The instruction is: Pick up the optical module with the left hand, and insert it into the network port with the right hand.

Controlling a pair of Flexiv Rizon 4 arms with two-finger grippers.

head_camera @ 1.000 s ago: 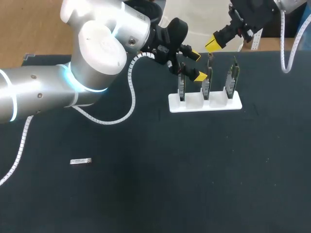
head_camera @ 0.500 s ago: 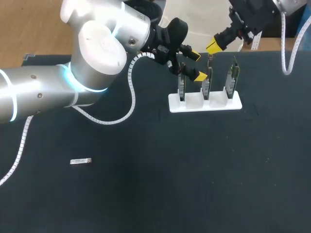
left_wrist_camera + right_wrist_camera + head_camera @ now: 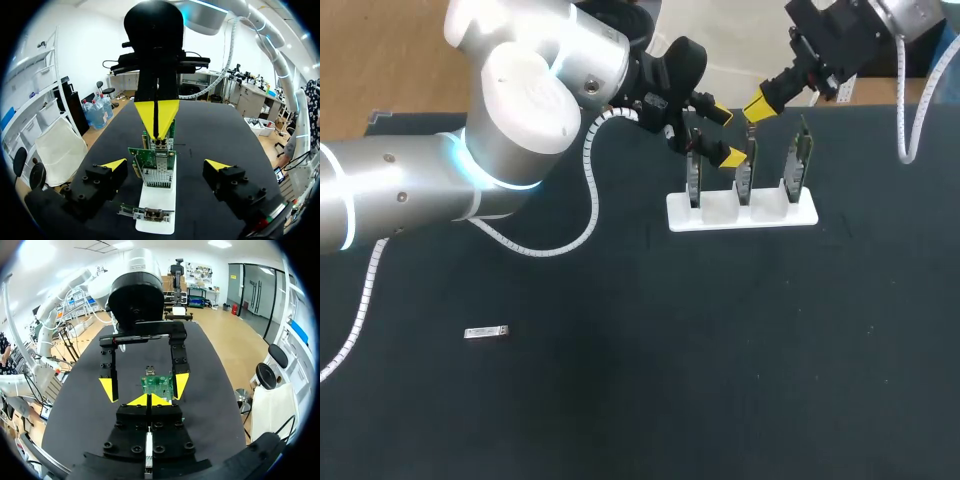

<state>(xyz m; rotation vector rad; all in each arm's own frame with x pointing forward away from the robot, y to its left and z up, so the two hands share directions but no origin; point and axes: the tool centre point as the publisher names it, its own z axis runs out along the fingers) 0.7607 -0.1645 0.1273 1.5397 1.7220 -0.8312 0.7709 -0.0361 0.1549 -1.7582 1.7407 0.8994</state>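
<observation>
The left claw [image 3: 726, 135] hangs spread wide over a white holder [image 3: 740, 215] that carries three upright circuit boards [image 3: 745, 172] in a row. In the left wrist view its fingertips [image 3: 114, 164] stand to either side of the middle board without touching it, and that board's metal port block [image 3: 156, 177] faces the claw. The nearest board lies just under the claw.

The right claw [image 3: 760, 103] is just ahead of the left claw, above the farther boards, with its yellow tips pressed together.

The optical module [image 3: 486, 332] lies flat on the dark desk [image 3: 720, 350], well apart from both claws, far to the left of the left one in the head view.
</observation>
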